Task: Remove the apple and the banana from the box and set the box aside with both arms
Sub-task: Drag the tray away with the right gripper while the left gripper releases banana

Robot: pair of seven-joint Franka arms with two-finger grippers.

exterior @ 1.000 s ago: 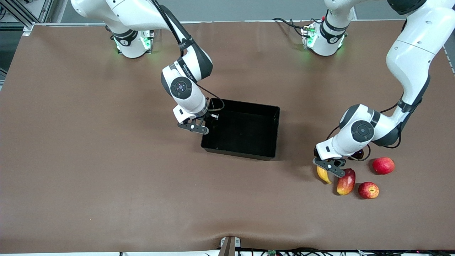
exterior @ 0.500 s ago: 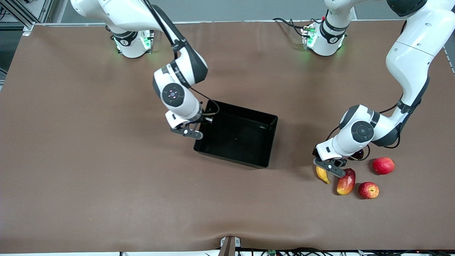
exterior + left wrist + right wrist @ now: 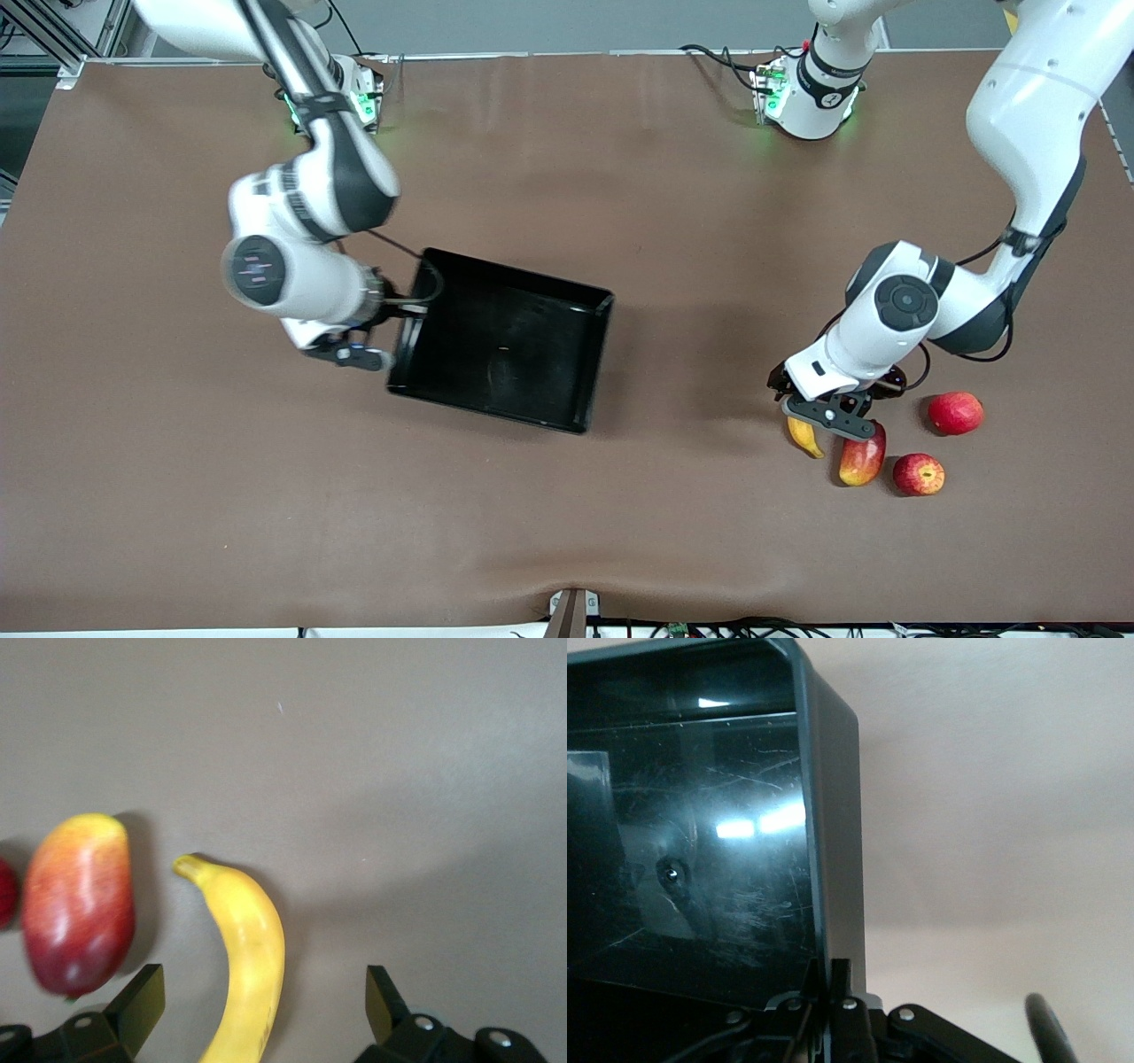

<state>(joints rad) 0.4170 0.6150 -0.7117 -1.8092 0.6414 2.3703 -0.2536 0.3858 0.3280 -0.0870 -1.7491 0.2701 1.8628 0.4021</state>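
Observation:
The box (image 3: 602, 354), a glossy black tray, is held up over mid-table with nothing in it. My right gripper (image 3: 392, 347) is shut on its end wall toward the right arm's end; in the right wrist view the fingers (image 3: 830, 970) pinch the thin wall (image 3: 833, 815). The banana (image 3: 804, 437) lies toward the left arm's end, and my left gripper (image 3: 828, 424) hangs open just over it. In the left wrist view the banana (image 3: 248, 957) runs between the wide-apart fingers (image 3: 142, 1001) without touching them. The streaked apple (image 3: 919, 474) sits nearer the front camera, apart from the gripper.
An oblong red-yellow mango-like fruit (image 3: 861, 458) lies right beside the banana, and it shows close to one finger in the left wrist view (image 3: 80, 904). A plain red fruit (image 3: 955, 413) rests a little farther from the front camera than the apple.
The right arm has moved the box toward its own end of the table, still gripping the wall. The left gripper has opened above the banana and risen slightly; the fruits stayed put.

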